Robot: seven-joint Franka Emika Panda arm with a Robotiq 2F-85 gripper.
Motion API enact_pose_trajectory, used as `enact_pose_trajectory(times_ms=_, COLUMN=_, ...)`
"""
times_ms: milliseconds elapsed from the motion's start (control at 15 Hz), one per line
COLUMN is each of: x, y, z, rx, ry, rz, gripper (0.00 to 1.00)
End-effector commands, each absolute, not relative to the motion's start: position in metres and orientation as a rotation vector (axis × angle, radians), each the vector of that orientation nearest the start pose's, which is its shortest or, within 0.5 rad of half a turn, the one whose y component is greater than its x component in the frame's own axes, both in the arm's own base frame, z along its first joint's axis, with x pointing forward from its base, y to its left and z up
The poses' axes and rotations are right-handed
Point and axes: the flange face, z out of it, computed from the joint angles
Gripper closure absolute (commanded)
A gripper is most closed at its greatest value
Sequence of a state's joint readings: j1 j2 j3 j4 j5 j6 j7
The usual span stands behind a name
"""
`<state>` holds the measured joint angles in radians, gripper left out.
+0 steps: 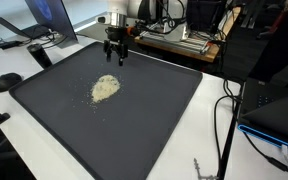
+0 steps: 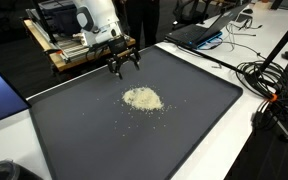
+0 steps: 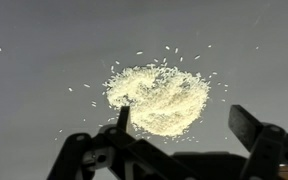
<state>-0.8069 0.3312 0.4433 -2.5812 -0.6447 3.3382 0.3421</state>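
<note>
A pale yellow heap of small grains lies on a large dark grey tray, with loose grains scattered around it. My gripper hangs above the tray's far part, short of the heap, touching nothing. Its two black fingers stand wide apart, open, with nothing between them. In the wrist view one fingertip overlaps the heap's near edge and the other fingertip sits off to the right over bare tray.
The tray sits on a white table. A wooden rack with equipment stands behind the arm. A laptop and a black mouse sit at one side. Black cables trail along another edge beside a second laptop.
</note>
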Motion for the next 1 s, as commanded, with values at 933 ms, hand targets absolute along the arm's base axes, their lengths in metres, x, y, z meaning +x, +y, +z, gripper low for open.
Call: enact_pose_trajectory(times_ms=933, x=0.520, y=-0.217, z=0.250, rx=-2.767, ry=0.188, rz=-0.454, gripper=0.00)
